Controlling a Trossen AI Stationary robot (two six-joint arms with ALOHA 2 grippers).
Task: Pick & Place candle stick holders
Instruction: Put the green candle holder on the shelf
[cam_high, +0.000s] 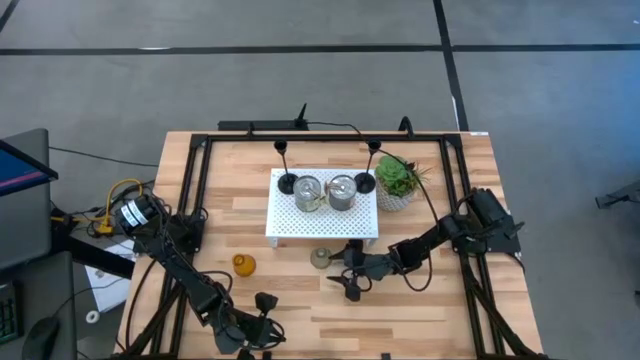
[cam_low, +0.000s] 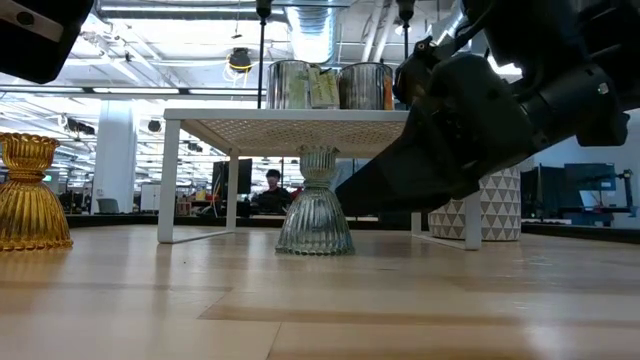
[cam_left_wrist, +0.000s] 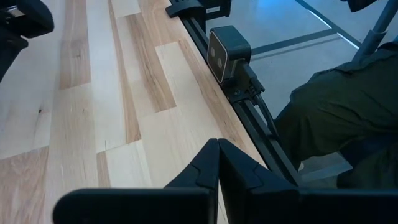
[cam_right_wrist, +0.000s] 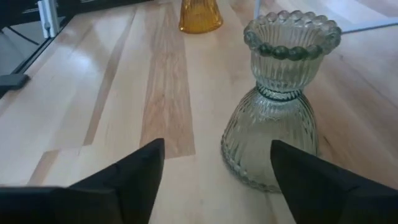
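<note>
Parted fingers of the right gripper (cam_right_wrist: 214, 180) fill the frame's bottom, empty, approaching the grey-green holder (cam_right_wrist: 278, 102) at centre right. Judged next: advance, straddle its waist, close. Amber holder (cam_right_wrist: 200, 14) stands top centre.

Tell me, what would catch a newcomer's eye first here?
Probably the white perforated tray at the table's middle, carrying two shiny silver cups and two thin black holders. In front of it, the right end effector, fingers open, sits close to a ribbed grey-green holder; an amber glass holder stands off to the left.
</note>
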